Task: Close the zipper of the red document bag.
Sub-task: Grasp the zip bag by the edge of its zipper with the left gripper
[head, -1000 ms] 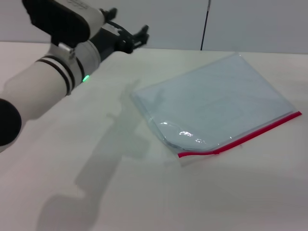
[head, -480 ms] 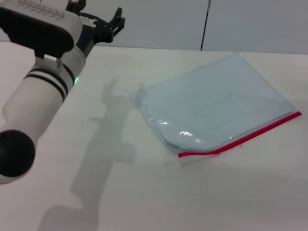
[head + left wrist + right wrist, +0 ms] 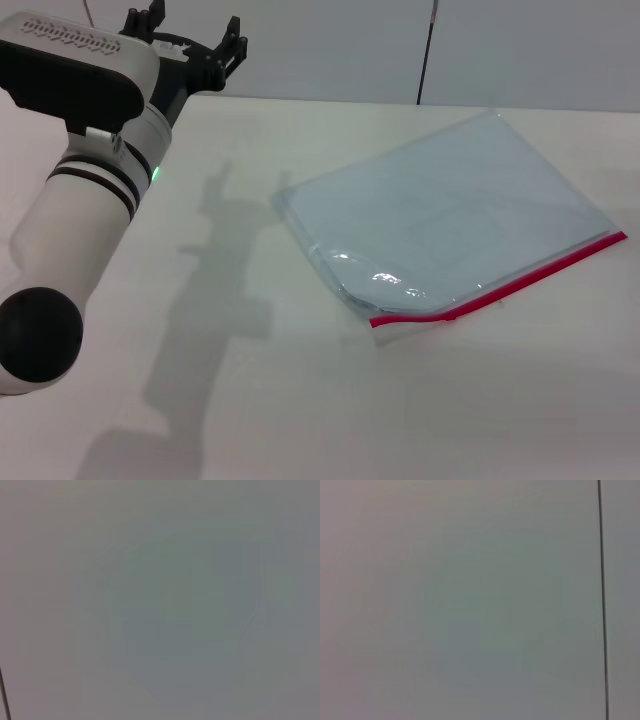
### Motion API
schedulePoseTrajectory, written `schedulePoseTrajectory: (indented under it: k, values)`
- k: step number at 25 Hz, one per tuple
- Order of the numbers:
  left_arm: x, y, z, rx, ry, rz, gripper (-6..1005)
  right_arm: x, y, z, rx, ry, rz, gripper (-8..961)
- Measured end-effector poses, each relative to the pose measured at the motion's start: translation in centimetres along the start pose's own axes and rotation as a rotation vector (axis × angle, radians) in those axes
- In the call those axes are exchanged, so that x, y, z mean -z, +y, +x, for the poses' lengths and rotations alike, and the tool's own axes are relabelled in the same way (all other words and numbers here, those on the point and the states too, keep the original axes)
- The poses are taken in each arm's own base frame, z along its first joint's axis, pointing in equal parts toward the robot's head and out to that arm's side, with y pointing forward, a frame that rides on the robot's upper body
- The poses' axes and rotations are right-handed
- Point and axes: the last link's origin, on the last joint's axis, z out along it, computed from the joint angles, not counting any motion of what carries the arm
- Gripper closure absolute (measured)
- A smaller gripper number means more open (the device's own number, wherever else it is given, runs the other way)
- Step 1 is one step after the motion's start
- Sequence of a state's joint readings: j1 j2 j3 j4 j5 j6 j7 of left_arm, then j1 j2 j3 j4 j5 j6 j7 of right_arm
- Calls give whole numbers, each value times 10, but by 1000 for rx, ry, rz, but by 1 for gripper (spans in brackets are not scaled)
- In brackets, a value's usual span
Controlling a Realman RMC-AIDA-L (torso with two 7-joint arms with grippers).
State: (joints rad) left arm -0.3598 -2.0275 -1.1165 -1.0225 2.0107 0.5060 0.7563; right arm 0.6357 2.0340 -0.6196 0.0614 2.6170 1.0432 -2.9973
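Judging by the scene, we have drawn back and come to rest: our left gripper (image 3: 190,38) hangs raised, fingers spread and empty. The red document bag (image 3: 445,225) lies well off to its right, nothing touching its zipper (image 3: 500,287). Our right gripper is out of sight.

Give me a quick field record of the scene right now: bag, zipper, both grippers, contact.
bag: red document bag lying flat on the white table, toward the robot's right
zipper: zipper runs along the bag's near long edge; slider not discernible
left gripper: left gripper raised at far left, fingers open, empty, well clear of the bag
right gripper: not in view
contact: none with bag or zipper
wrist views: only blank wall, no bag visible
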Motion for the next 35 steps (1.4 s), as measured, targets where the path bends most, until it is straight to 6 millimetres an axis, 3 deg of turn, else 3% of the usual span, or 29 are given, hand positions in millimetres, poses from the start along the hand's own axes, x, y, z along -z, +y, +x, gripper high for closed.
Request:
schedulePoseTrajectory:
  k: [35]
  values:
    - [-2,-3,-4,24,-5,11,112,-1,0,1,0,12,0,197]
